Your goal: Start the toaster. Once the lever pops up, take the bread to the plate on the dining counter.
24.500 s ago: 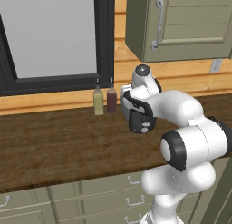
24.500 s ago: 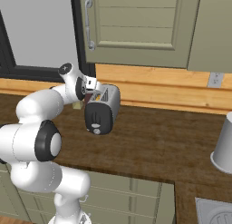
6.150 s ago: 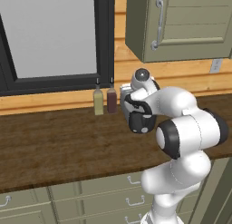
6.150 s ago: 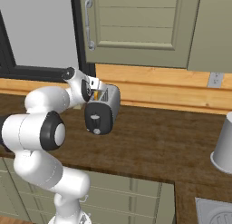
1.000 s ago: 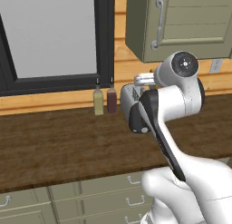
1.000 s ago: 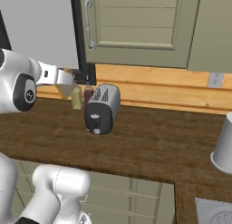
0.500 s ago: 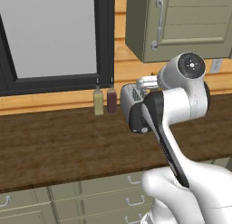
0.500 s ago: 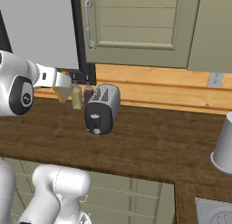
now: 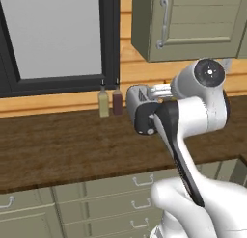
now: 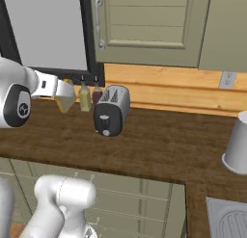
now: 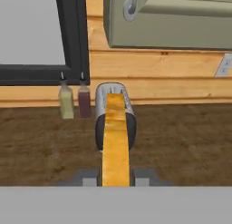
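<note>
Pulled back from the toaster [image 10: 113, 109] since a second ago, the gripper [image 11: 116, 175] has drawn back toward the base and now sits well apart from the toaster, out over the front part of the dark wood worktop [image 10: 159, 145]. Half a second ago it was a touch closer in. Fingers are clamped on the bread [image 11: 115, 139]; hand view shows the slice edge-on, running up from between the two dark tips, tan-yellow. Right base view shows the bread [image 10: 65, 98] as a pale wedge at the end of the wrist, just beside the two slim bottles [image 10: 90, 97] in picture terms, probably nearer the camera than they are.

Toaster slots look empty from above, black end panel faces front. Can't make out the lever at this size.

Judgement: toasting and pick-up are done, step in hand is the carry to the plate. Plate and dining counter aren't in these frames, so the base likely has to drive or turn first.

To do it well:
- keep the squeeze steady; thin slice, could slip or rotate if the wrist jerks
- hold the arm tucked and high while the base moves, clear of bottles and the white cup [image 10: 236, 145] at right
- level the slice before lowering, release only once it's over the plate and low.
</note>
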